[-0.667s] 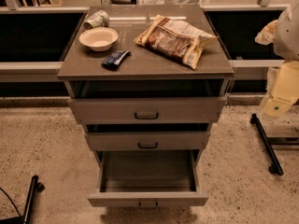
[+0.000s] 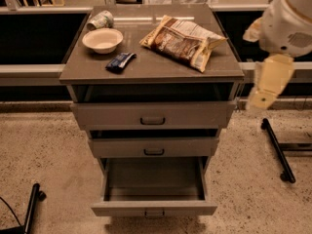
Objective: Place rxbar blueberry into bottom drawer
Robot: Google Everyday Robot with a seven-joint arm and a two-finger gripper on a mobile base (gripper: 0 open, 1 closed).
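The rxbar blueberry was seen on the cabinet top beside the bowl, ungrasped. The bottom drawer of 3 was found pulled open to receive it. The gripper was held clear at the right; it was fully open.

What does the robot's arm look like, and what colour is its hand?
The arm at the right edge is chunky and rounded, with a smooth white shell and a thin tan band near the top. Below it, beside the cabinet, hangs the hand: a pale cream, flat piece that narrows downward. No cables or markings show.
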